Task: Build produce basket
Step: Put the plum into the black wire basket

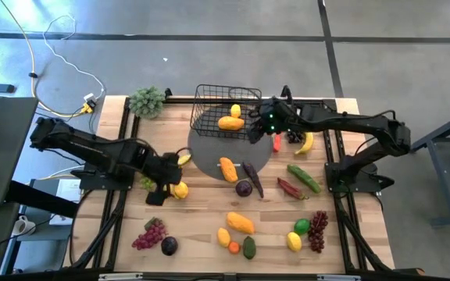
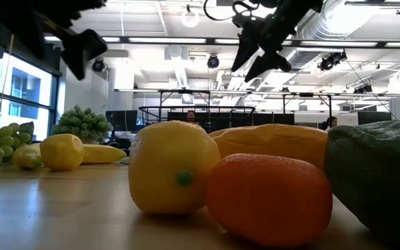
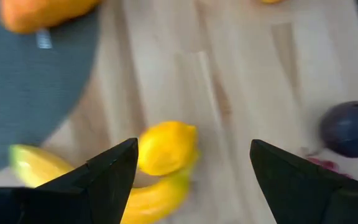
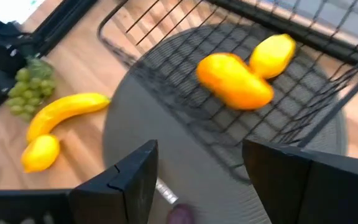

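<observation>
While most of the produce still lies scattered over the table (image 1: 131, 226), the basket (image 1: 209, 117), at twelve o'clock on the table, holds only a mango (image 1: 230, 122) and a lemon (image 1: 235, 111). By my judgement the job is barely begun. Left gripper (image 3: 191, 168) hangs wide open and empty above a lemon (image 3: 165, 148) at nine o'clock. Right gripper (image 4: 197, 168), about half open and empty, hovers by the basket's three o'clock edge.
</observation>
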### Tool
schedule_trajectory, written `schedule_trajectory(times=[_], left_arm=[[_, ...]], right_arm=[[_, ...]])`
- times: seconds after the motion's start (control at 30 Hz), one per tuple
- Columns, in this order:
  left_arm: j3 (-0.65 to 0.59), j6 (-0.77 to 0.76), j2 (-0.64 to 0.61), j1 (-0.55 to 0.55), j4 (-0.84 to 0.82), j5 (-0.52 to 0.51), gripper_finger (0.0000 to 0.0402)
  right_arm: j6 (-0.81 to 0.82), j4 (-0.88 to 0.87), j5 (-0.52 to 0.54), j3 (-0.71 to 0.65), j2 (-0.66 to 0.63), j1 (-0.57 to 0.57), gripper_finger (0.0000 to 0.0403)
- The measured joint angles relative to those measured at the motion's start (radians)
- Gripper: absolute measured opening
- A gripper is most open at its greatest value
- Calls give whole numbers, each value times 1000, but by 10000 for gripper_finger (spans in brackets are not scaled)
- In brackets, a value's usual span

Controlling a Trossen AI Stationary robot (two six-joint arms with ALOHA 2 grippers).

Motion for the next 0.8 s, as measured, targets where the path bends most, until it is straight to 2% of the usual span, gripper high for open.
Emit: schedule_trajectory(times=[0.27, 0.57, 0.8], left_arm=[[0, -403, 0, -154, 12, 0, 300], [0, -625, 0, -288, 25, -12, 300], [0, -717, 0, -332, 53, -26, 300]], right_arm=[[67, -1, 26, 0, 1, 85, 215], [120, -24, 98, 0, 1, 157, 215], [175, -58, 140, 0, 2, 187, 215]])
